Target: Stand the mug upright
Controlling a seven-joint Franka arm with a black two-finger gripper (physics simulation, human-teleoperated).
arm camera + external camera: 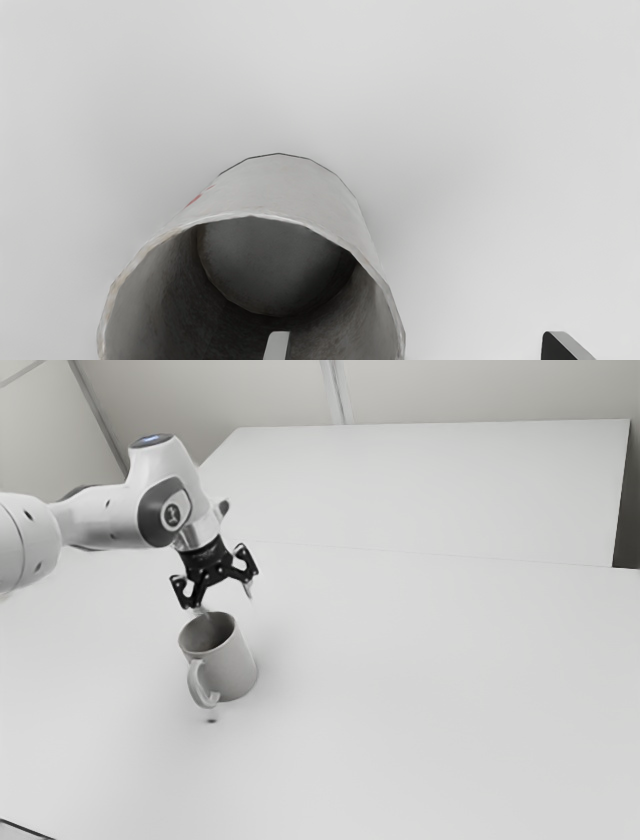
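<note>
A light grey mug (232, 665) stands on the white table in the exterior view, with its mouth facing up and its handle on the side near the camera. The gripper (227, 602) is above the mouth, fingers spread apart. In the wrist view the mug (285, 190) shows its wide mouth, dark inside and round bottom. Of the open gripper (419, 345), one finger overlaps the mouth and the other is outside the rim. Whether the first finger touches the inner wall cannot be told.
The white table (430, 690) extends around the mug. Behind it is another pale surface (430, 485), with walls beyond. A dark-edged object (22, 832) enters at the exterior view's lower left corner.
</note>
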